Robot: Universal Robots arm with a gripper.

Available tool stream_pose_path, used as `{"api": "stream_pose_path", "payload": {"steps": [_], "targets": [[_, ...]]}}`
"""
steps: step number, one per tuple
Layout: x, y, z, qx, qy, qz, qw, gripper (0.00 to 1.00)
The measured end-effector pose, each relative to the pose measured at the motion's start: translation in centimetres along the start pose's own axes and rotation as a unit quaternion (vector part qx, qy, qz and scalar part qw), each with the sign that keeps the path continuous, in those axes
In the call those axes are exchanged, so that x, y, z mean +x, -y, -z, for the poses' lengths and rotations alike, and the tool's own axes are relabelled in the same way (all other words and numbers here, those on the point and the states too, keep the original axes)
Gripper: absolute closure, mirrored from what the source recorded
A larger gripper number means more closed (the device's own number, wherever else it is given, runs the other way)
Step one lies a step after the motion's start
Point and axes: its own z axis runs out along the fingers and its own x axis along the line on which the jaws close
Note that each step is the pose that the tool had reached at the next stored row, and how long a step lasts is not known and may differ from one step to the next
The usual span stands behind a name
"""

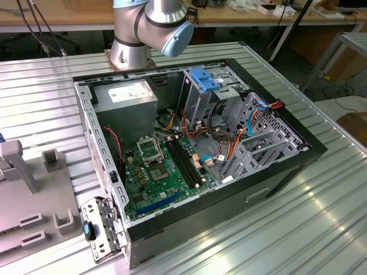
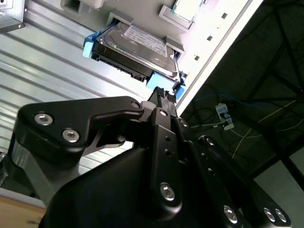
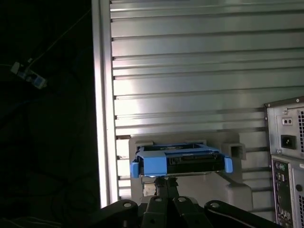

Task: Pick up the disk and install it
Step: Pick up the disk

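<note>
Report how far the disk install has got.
Nothing looks done yet: the disk lies on its grey holder, outside the open computer case. In hand: the gripper is close to the disk's blue rail. Left: lifting it and installing it.

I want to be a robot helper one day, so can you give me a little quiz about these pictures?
1. True or false: the disk already sits inside the computer case.
2. What colour are the disk's side rails? A red, B blue, C yellow.
3. Fill in: the thing nearest the gripper is the ____.
Key: 1 false; 2 B; 3 disk.
</note>
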Motion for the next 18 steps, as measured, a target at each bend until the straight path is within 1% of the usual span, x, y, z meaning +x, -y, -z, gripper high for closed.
{"api": "stream_pose_path", "payload": {"steps": [2, 5, 6, 8, 10, 11, 12, 13, 14, 15, 16, 17, 18], "targets": [[0.01, 0.00, 0.00, -0.0003, -0.0005, 0.011, 0.9999, 0.89], [0.01, 0.00, 0.00, -0.0010, -0.0017, 0.038, 0.9993, 0.89], [0.01, 0.00, 0.00, -0.0013, -0.0024, 0.055, 0.9985, 0.89], [0.01, 0.00, 0.00, -0.0017, -0.0031, 0.069, 0.9976, 0.89], [0.01, 0.00, 0.00, -0.0023, -0.0042, 0.094, 0.9956, 0.89], [0.01, 0.00, 0.00, -0.0027, -0.0048, 0.108, 0.9941, 0.89], [0.01, 0.00, 0.00, -0.0030, -0.0055, 0.123, 0.9924, 0.89], [0.01, 0.00, 0.00, -0.0035, -0.0062, 0.141, 0.9900, 0.89], [0.01, 0.00, 0.00, -0.0038, -0.0069, 0.155, 0.9878, 0.89], [0.01, 0.00, 0.00, -0.0043, -0.0077, 0.175, 0.9845, 0.89], [0.01, 0.00, 0.00, -0.0047, -0.0086, 0.194, 0.9810, 0.89], [0.01, 0.00, 0.00, -0.0050, -0.0090, 0.204, 0.9788, 0.89], [0.02, 0.00, 0.00, -0.0052, -0.0094, 0.212, 0.9773, 0.89]]}}
